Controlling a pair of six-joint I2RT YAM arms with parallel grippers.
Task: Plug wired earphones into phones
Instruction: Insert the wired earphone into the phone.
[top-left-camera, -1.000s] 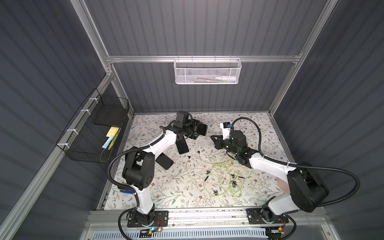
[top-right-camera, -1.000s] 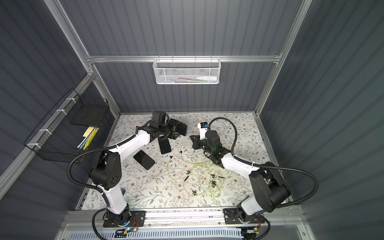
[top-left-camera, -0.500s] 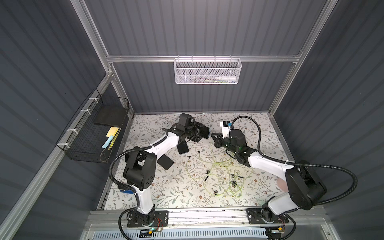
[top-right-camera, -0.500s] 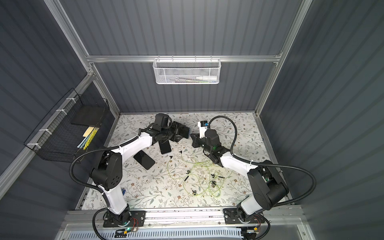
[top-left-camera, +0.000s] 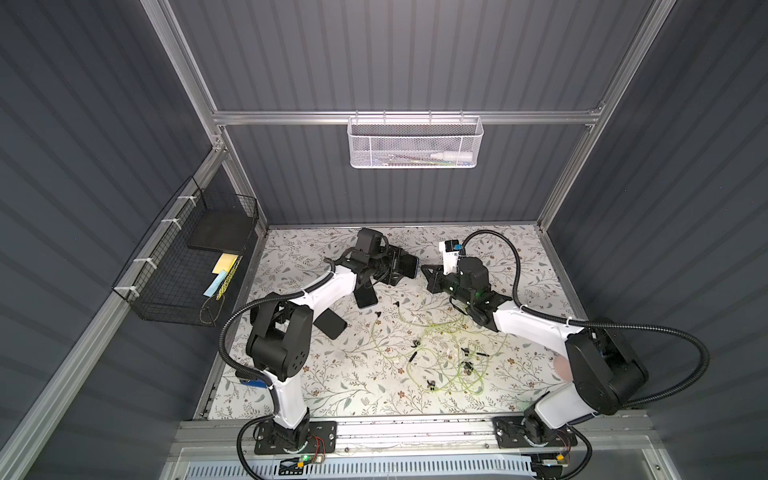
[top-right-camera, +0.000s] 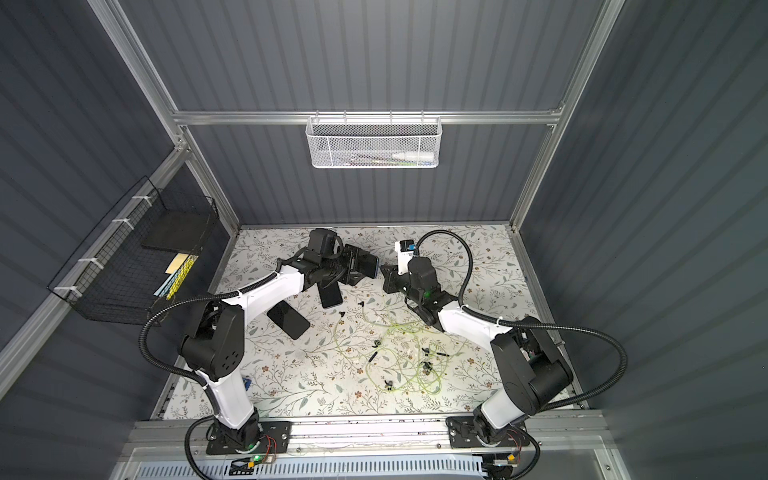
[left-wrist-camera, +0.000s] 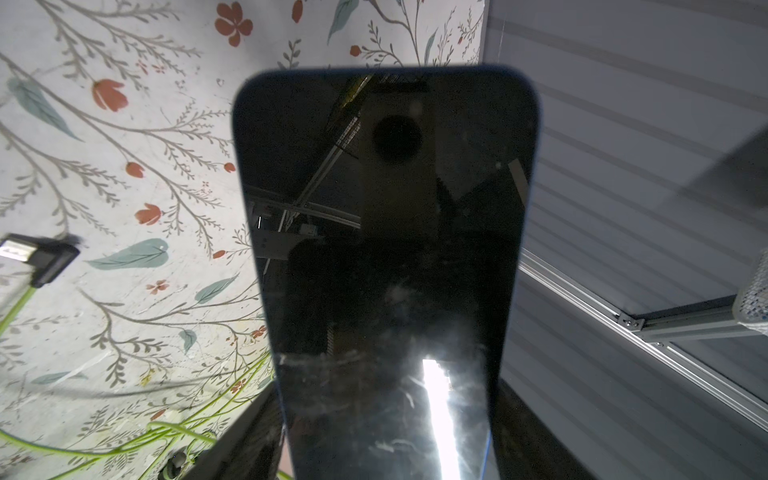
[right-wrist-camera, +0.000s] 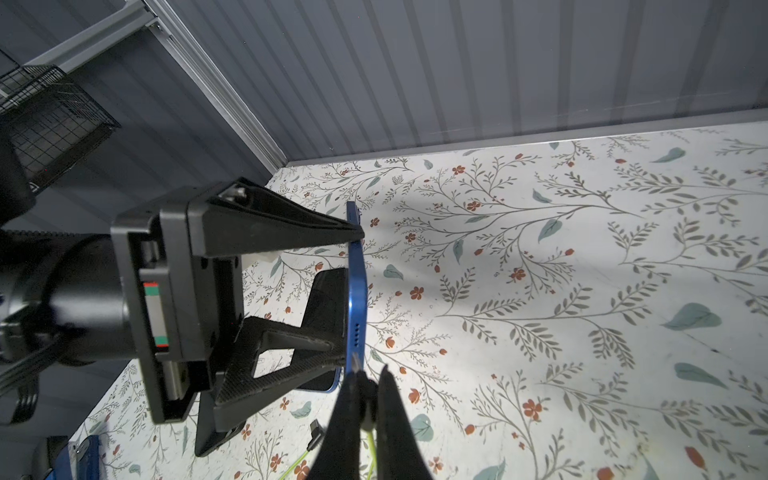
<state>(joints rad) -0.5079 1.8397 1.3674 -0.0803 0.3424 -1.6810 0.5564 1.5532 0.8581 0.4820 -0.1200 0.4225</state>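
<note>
plug meets phone at the far middle

nearest us, right of centre, the wired earphones (top-left-camera: 449, 357) sprawl in a loose pale green tangle on the floral mat (top-left-camera: 332, 386), with black buds and inline pieces dotted through it. a step farther and over to the left, two phones lie flat: the nearer phone (top-left-camera: 330, 326) by the left arm's elbow, the second phone (top-left-camera: 365, 296) just beyond it, partly under that arm. a loose plug (left-wrist-camera: 45, 257) lies on the mat too, its green cord trailing off.

and here's the action, farther back at the middle. the left gripper (right-wrist-camera: 351, 297) holds the blue-edged phone (left-wrist-camera: 382, 270) clear of the mat, jaws clamped across its two long sides, and the glossy screen fills the left wrist view. opposite it, the right gripper (right-wrist-camera: 368, 380) has its jaws pinched together on the held plug (right-wrist-camera: 365, 395), green cord hanging below. the metal tip sits right at the phone's short end, beside the little row of holes. seated or only touching? cannot tell.

beyond them, a black wire basket (top-left-camera: 183, 266) hangs on the left wall and a white mesh basket (top-left-camera: 415, 141) on the far wall.
</note>
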